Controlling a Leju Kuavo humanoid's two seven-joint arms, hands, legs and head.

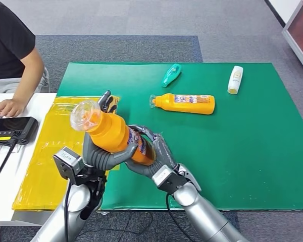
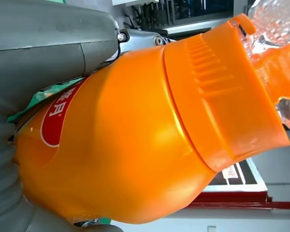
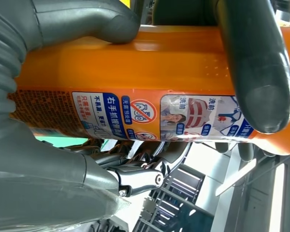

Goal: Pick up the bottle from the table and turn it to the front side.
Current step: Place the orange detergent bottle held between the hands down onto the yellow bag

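Head view: both hands, left hand (image 1: pixel 100 156) and right hand (image 1: pixel 155 154), are clamping the orange bottle (image 1: pixel 115 133) aloft above the table's (image 1: pixel 256 166) near edge; pickup looks done, turning is appearing unfinished.

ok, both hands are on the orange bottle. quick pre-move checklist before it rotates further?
1. Left hand grips the held orange bottle near the cap end: ok.
2. Right hand holds the base end: ok.
3. Bottle lifted off the green mat: ok.
4. Clear cap in place on the bottle: ok.
5. Front side facing out: cannot tell; the right wrist view shows a printed instruction label, the left wrist view a red logo.
6. Second orange bottle, teal bottle, white bottle lie apart from the hands: ok.
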